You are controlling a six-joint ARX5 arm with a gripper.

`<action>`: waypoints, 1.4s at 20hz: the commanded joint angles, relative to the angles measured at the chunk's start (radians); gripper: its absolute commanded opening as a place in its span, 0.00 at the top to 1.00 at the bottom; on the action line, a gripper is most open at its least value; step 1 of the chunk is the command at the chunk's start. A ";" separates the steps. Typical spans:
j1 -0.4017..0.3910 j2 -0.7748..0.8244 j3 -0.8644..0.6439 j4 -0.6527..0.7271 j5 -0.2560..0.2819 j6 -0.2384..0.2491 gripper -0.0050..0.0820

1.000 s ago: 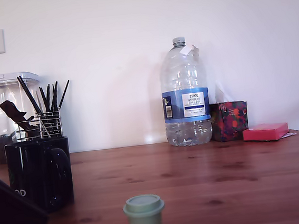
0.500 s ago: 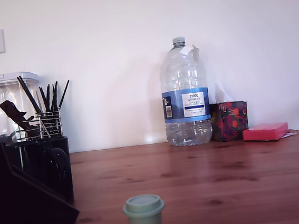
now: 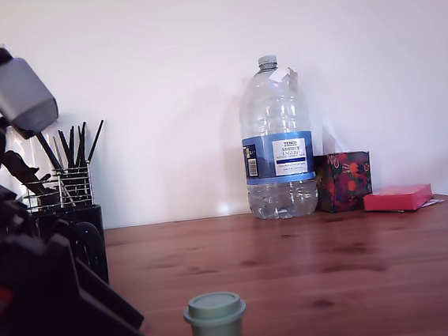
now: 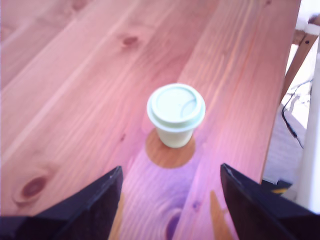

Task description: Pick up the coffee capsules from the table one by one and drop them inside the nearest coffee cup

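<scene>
Overhead, our wrist view shows the gripper (image 4: 170, 210) spread wide, its dark fingers (image 4: 90, 210) clear of the sage-green capsule (image 4: 175, 114), which stands rim-up near the desk (image 4: 75, 75) edge; only the exterior view shows us the black mug (image 3: 84, 245) behind the arm (image 3: 39, 313), near the desk's left edge.

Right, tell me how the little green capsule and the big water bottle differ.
The small sage-green plastic capsule is opaque and squat; the large clear plastic water bottle is see-through and far taller. The capsule is plain, the bottle carries a blue label. The capsule stands near the table's front edge, the bottle back by the wall. Both stand upright on the wooden table.
</scene>
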 commanded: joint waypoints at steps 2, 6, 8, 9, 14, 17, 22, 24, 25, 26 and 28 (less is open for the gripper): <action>-0.005 0.036 0.031 -0.016 -0.003 0.034 0.29; -0.005 0.073 0.076 -0.038 -0.002 0.086 0.29; -0.007 0.080 0.099 -0.061 0.001 0.101 0.29; -0.011 0.080 0.106 -0.068 0.002 0.109 0.29; -0.031 0.132 0.163 -0.073 0.088 0.115 0.29; -0.031 0.196 0.200 -0.069 0.088 0.096 0.29; -0.031 0.284 0.242 -0.053 0.088 0.071 0.29; -0.031 0.311 0.250 -0.043 0.087 0.056 0.29; -0.031 0.315 0.255 -0.043 0.087 0.053 0.29; -0.031 0.315 0.255 -0.042 0.087 0.053 0.29; -0.031 0.315 0.255 -0.043 0.087 0.052 0.29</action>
